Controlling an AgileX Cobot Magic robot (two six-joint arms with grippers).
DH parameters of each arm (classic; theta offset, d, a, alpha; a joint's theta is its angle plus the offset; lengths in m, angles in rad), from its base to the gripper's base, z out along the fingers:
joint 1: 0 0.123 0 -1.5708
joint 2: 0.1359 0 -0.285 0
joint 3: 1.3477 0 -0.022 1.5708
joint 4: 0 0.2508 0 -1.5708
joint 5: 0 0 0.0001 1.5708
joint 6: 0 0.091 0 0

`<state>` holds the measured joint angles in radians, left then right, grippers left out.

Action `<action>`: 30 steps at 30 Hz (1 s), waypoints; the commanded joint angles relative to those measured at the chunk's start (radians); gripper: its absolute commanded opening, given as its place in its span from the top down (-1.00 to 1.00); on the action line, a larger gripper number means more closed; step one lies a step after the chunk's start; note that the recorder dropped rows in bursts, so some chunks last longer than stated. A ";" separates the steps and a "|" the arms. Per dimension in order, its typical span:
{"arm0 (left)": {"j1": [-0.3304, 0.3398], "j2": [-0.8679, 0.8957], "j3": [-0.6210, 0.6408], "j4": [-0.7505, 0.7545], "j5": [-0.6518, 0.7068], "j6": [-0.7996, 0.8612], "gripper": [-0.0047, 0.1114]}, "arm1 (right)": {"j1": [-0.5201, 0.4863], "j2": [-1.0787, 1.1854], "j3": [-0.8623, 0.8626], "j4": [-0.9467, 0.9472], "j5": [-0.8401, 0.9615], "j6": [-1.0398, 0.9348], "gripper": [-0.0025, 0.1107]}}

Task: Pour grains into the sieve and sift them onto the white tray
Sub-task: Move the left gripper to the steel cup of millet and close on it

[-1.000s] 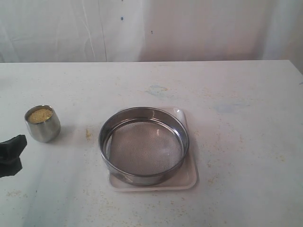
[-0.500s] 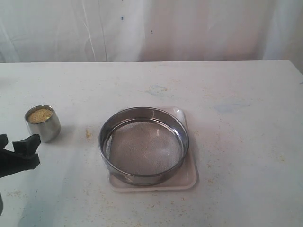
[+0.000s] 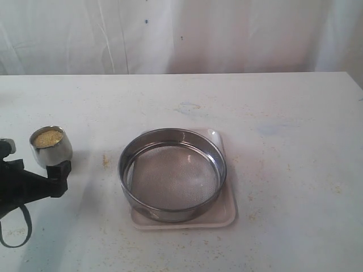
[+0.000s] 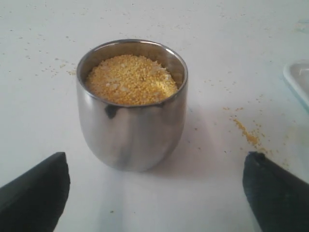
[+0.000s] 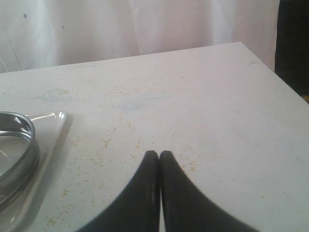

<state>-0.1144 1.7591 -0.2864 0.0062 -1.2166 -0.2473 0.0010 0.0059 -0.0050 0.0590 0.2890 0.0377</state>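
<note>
A small shiny steel cup stands at the table's left, filled with golden-yellow grains flecked with a few white kernels. My left gripper is open wide just in front of the cup. Its black fingertips flank the cup's base without touching it. The round steel-rimmed sieve rests on the white tray at mid-table, and its mesh is bare. My right gripper is shut and empty, right of the tray and out of the exterior view.
A small spill of yellow grains lies on the table between cup and sieve. Fine specks dot the white tabletop. A white curtain hangs behind the table's far edge.
My left gripper has come in from the left edge toward the cup, and its jaws have spread wider. Cup, sieve and tray have not moved.
</note>
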 commanded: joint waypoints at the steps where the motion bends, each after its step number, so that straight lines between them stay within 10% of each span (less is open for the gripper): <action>1: -0.003 0.034 -0.030 0.001 -0.004 0.005 -0.75 | -0.001 -0.006 0.005 -0.009 -0.005 0.001 0.96; 30: -0.003 0.151 -0.146 -0.081 -0.004 -0.011 -0.75 | -0.001 -0.006 0.005 -0.009 -0.005 0.001 0.96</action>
<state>-0.1144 1.8887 -0.4155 -0.0756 -1.2187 -0.2513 0.0010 0.0059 -0.0050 0.0590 0.2890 0.0377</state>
